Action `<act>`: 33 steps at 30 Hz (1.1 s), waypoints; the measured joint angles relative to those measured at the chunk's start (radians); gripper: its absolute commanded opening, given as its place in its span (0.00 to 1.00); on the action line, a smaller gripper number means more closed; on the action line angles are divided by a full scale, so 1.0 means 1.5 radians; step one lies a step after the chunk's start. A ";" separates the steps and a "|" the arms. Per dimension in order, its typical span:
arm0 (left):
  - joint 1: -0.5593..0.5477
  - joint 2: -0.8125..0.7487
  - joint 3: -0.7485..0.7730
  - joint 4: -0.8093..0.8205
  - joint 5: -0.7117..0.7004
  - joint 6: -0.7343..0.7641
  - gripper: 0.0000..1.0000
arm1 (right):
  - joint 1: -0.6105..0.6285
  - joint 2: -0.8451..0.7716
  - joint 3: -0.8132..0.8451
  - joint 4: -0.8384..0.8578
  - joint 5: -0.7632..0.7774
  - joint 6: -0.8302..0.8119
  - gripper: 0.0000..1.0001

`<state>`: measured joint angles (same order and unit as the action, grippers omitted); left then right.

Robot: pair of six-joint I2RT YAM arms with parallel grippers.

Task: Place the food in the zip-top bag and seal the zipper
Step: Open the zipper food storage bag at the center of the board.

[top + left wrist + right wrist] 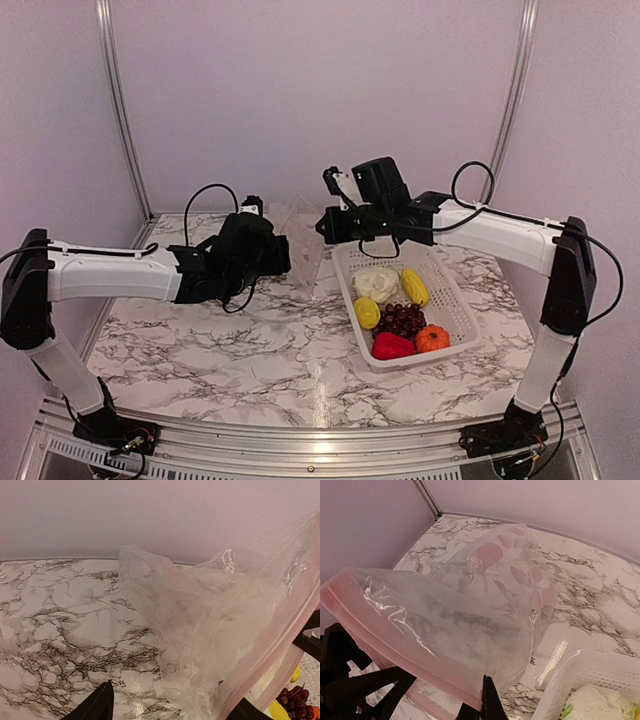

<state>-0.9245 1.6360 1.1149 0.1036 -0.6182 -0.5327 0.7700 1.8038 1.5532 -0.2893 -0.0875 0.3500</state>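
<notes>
While the food (398,318) lies in the white basket (452,300), the zip-top bag (302,262) stands crumpled just left of the basket's far corner. The left gripper (284,254), left of the basket beyond the bag, has its fingers (97,706) spread wide, with the bag's pink-tinted zipper (282,642) running between them. The right gripper (322,226), at the basket's far left corner, pinches the bag.
</notes>
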 measured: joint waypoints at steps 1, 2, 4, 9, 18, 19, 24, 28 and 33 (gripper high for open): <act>-0.004 -0.001 -0.003 0.006 0.000 -0.001 0.75 | 0.000 0.002 0.000 0.001 0.000 0.001 0.00; -0.010 -0.002 -0.008 0.016 -0.001 -0.001 0.77 | 0.000 0.004 0.001 0.001 0.000 0.001 0.00; -0.028 -0.010 -0.033 0.046 -0.002 -0.001 0.78 | 0.000 0.011 0.003 0.001 0.000 0.004 0.00; -0.069 -0.028 -0.095 0.134 -0.007 -0.002 0.79 | 0.000 0.030 0.014 0.000 0.000 0.009 0.00; -0.082 0.015 -0.066 0.177 -0.029 -0.041 0.76 | 0.000 0.031 0.015 0.001 0.002 0.009 0.00; -0.082 0.027 -0.050 0.165 -0.035 -0.048 0.75 | 0.000 0.031 0.015 0.001 0.002 0.009 0.00; -0.079 0.106 0.047 0.106 -0.069 -0.078 0.51 | 0.000 0.031 0.015 0.001 -0.006 0.008 0.00; -0.070 0.131 0.056 0.085 -0.113 -0.074 0.24 | 0.000 0.031 0.015 0.002 -0.014 0.008 0.00; -0.037 0.130 0.053 0.066 -0.156 -0.059 0.00 | -0.004 0.023 -0.008 0.009 -0.017 0.002 0.00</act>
<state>-0.9794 1.8313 1.1938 0.2020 -0.8528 -0.6216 0.7643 1.8381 1.5410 -0.2760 -0.1123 0.3527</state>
